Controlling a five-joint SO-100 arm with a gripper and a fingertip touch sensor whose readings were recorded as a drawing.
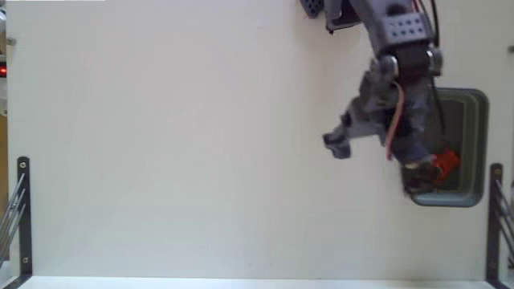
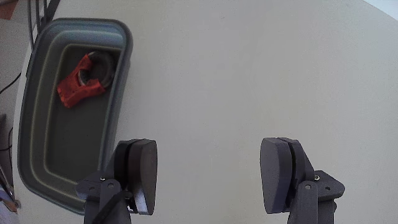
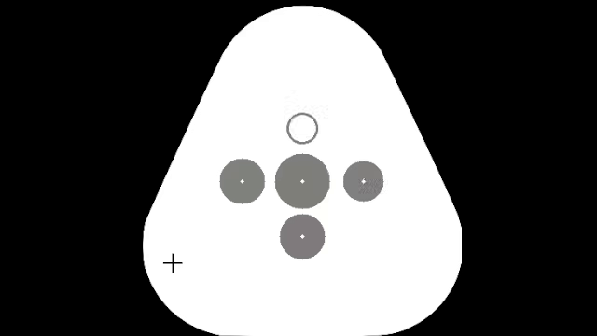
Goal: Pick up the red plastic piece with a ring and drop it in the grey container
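The red plastic piece with a ring (image 1: 446, 160) lies inside the grey container (image 1: 482, 144) at the right of the fixed view. In the wrist view the piece (image 2: 79, 84) rests on the tub's dark floor near its far end, and the grey container (image 2: 127, 56) stands at the left. My gripper (image 2: 211, 177) is open, its two dark fingers wide apart over bare white table, with nothing between them. In the fixed view the gripper (image 1: 377, 154) hangs beside the tub's left edge, and the arm covers part of the tub.
The white table (image 1: 177, 144) stretches wide to the left of the arm. Black metal brackets stand at the front corners (image 1: 22, 217) (image 1: 495, 217). The arm's base parts (image 1: 317, 8) sit at the top edge.
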